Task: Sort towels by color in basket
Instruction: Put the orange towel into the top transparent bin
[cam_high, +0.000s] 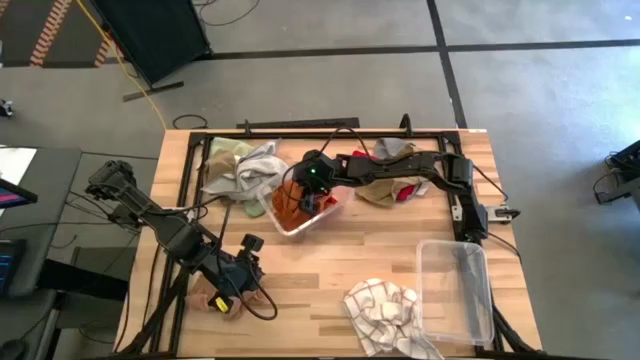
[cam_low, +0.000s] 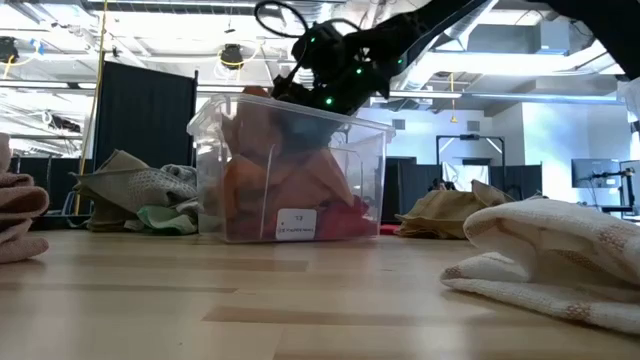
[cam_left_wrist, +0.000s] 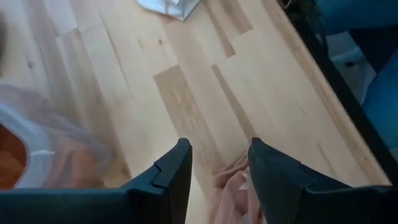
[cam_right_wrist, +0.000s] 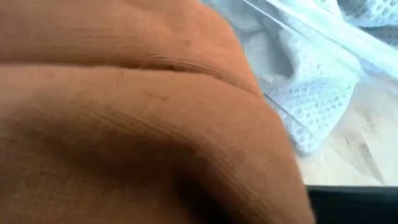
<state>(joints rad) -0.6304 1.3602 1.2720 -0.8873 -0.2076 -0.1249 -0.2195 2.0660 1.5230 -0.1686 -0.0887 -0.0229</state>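
Rust-orange towel (cam_right_wrist: 124, 112), soft ribbed cloth, bunched in clear bin (cam_high: 290, 222)

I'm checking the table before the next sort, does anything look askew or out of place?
The clear plastic bin holding the rust-orange towel sits skewed on the wooden table, while the right gripper reaches into it. A second clear bin stands empty. The white checked towel lies crumpled loose beside it.

The high view looks straight down; the low view looks level across the table, sharing the clear bin (cam_high: 300, 212) under the right gripper (cam_high: 312, 196); both wrist views sit close.
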